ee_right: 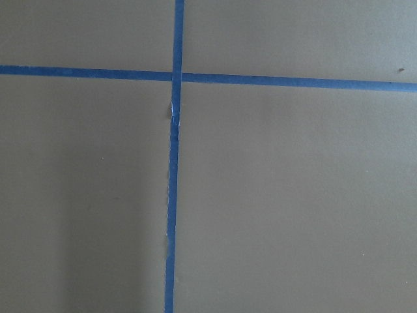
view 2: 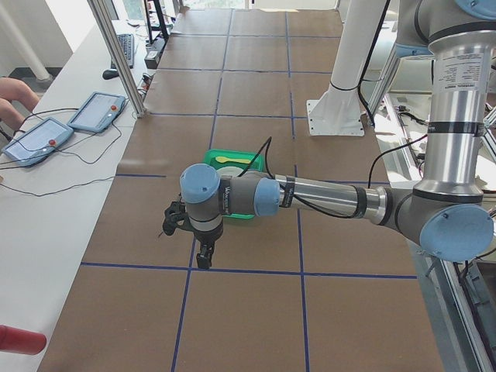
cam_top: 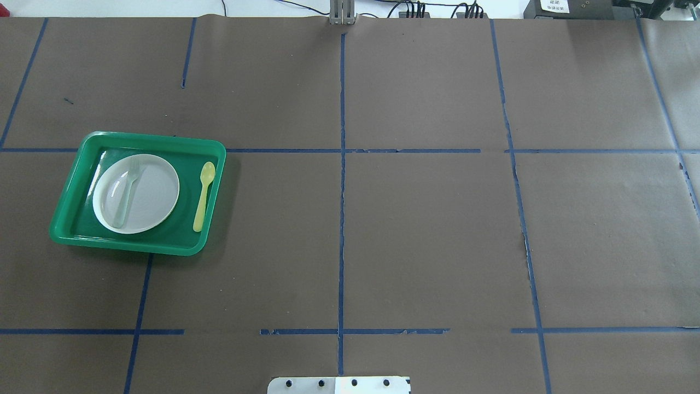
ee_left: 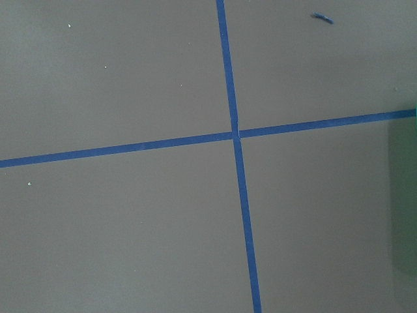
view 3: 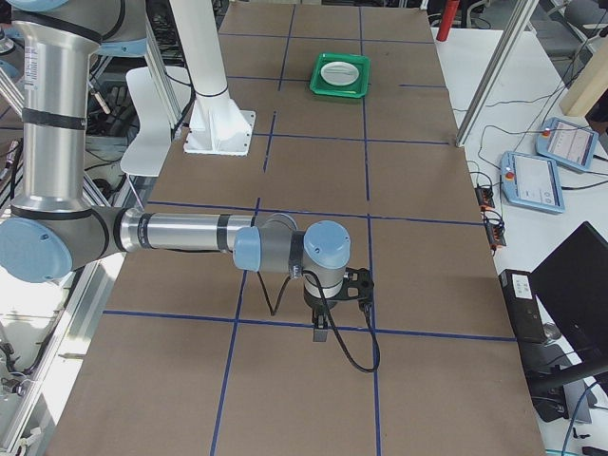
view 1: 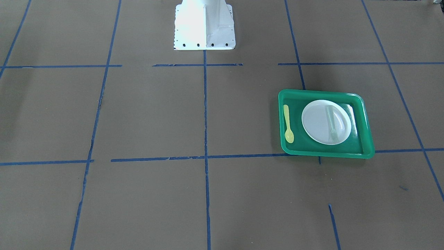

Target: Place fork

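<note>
Fork (cam_top: 127, 191) lies on plate (cam_top: 158, 191) in green tray (cam_top: 126, 244), with the spoon (cam_top: 203, 196) beside the plate and apart from it. Open table surrounds the tray. Left gripper (view 2: 204, 256) and right gripper (view 3: 321, 332) hang over tape crossings; whether their jaws are apart or together cannot be told. Arm lettering is illegible.

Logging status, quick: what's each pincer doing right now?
Left pincer: hanging above the table; open or closed cannot be told, side view only.
Right pincer: hanging above the table; open or closed cannot be told, side view only.

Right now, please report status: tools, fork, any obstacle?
Left tool, right tool: off green tray, state unclear. Fork on white plate in tray. Yellow spoon beside plate, apart.
</note>
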You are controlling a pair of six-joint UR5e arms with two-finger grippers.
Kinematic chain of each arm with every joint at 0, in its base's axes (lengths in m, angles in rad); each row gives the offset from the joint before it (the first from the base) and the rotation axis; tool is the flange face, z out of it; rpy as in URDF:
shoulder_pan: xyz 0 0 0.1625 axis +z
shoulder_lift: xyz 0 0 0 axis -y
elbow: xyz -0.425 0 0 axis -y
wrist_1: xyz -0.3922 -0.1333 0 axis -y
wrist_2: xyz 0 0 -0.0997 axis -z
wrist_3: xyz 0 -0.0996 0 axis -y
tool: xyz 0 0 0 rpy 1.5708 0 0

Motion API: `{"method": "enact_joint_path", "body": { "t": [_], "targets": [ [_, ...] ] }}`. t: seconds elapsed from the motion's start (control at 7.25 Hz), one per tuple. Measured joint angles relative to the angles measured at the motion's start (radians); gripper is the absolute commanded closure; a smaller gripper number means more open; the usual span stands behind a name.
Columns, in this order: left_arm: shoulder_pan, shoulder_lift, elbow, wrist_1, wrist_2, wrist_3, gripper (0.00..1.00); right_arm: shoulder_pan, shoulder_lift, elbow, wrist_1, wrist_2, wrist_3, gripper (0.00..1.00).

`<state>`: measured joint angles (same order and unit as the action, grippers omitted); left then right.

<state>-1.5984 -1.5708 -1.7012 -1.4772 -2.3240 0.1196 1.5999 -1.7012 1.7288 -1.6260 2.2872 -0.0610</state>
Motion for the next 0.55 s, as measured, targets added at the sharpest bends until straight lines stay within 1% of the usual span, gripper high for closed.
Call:
{"method": "enact_joint_path", "body": {
  "t": [0.55],
  "targets": [
    [0.0, 0.005, 0.004, 0.001, 0.0, -0.008, 0.0, 0.0, 0.0, 0.0, 0.0, 0.0, 0.0, 0.0]
  ]
}}
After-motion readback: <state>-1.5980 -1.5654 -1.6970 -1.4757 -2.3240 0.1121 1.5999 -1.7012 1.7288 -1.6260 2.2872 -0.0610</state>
